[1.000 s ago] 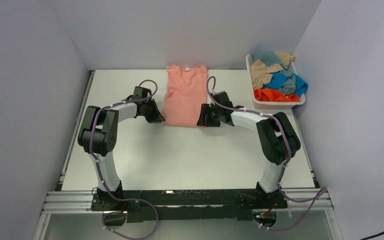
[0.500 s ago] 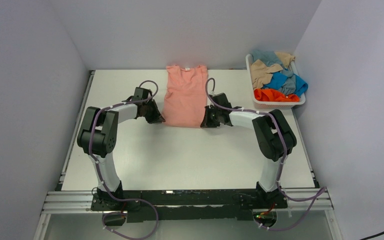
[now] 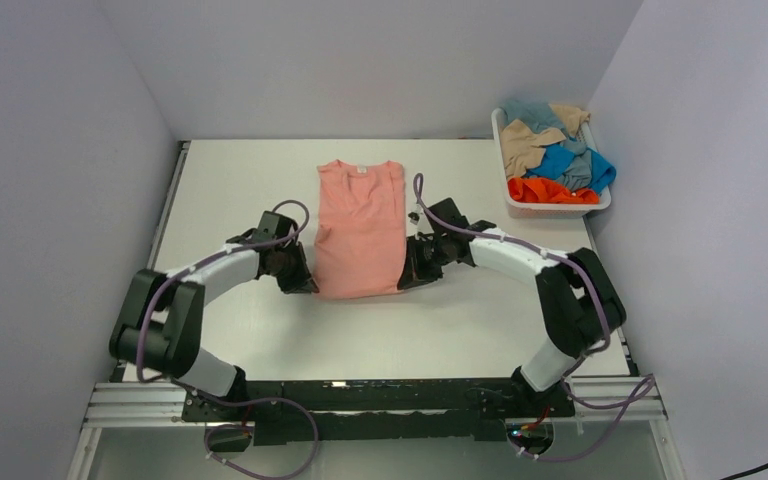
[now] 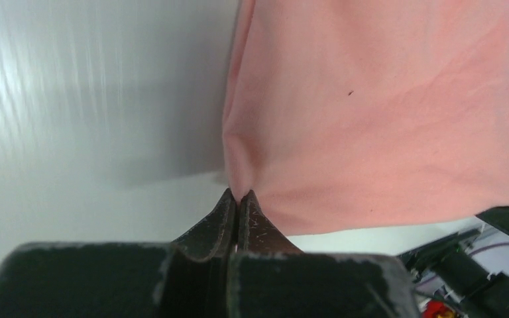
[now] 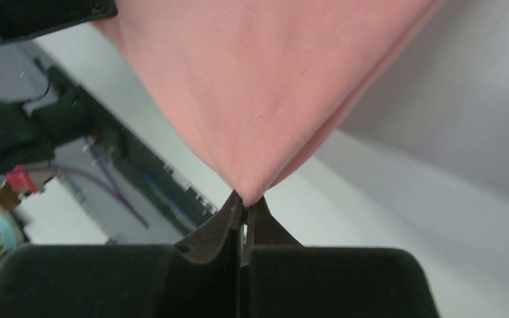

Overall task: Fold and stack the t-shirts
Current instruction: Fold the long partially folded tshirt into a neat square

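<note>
A salmon pink t-shirt (image 3: 360, 228) lies lengthwise on the white table (image 3: 260, 330), its sides folded in and its collar toward the back wall. My left gripper (image 3: 307, 285) is shut on the shirt's near left corner (image 4: 237, 179). My right gripper (image 3: 407, 280) is shut on the near right corner (image 5: 248, 189). In both wrist views the pink cloth is pinched between the black fingertips and stretches away from them. More t-shirts, orange (image 3: 550, 190), bright blue (image 3: 560, 160), tan (image 3: 525, 145) and grey-blue (image 3: 532, 112), are heaped in the basket.
A white plastic basket (image 3: 508, 205) stands at the back right corner of the table, near the right wall. Grey walls close in the table on the left, back and right. The arms' black base rail (image 3: 380, 398) runs along the near edge.
The right gripper has shut on the shirt's near right corner. Both arms have pulled back toward the near edge, dragging the pink shirt a little nearer and to the left.
</note>
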{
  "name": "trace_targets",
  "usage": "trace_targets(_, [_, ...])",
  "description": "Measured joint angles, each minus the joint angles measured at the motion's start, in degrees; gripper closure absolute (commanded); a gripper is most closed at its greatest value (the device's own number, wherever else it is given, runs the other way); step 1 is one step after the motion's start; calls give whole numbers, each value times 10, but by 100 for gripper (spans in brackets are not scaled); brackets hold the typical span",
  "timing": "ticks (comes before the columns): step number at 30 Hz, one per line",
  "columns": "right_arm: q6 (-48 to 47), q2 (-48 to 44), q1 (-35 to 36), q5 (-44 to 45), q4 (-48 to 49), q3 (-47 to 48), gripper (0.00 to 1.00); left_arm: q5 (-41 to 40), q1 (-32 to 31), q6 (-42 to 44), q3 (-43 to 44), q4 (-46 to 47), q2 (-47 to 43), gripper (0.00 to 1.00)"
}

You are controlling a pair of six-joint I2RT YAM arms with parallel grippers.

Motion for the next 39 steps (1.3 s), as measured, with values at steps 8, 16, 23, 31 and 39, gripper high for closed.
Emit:
trace_targets(8, [5,-114,16,-74,-116,-21,100,10,-45,-15,-31,-130,-218,100])
trace_targets(16, [9,-141,-35,-95,-128,2,100,12,-41,-22,24,-147,-253,100])
trace_targets(23, [11,-94,-103,-84,-78,73,100,-1,-17,-9,183,-99,-103,100])
trace_targets(31, [16,23,-150,-73,-33,188,100,-10,17,14,369,-70,76,100])
trace_targets(39, [21,129,-182,-77,-9,270,100,-25,27,38,486,-57,217,100])
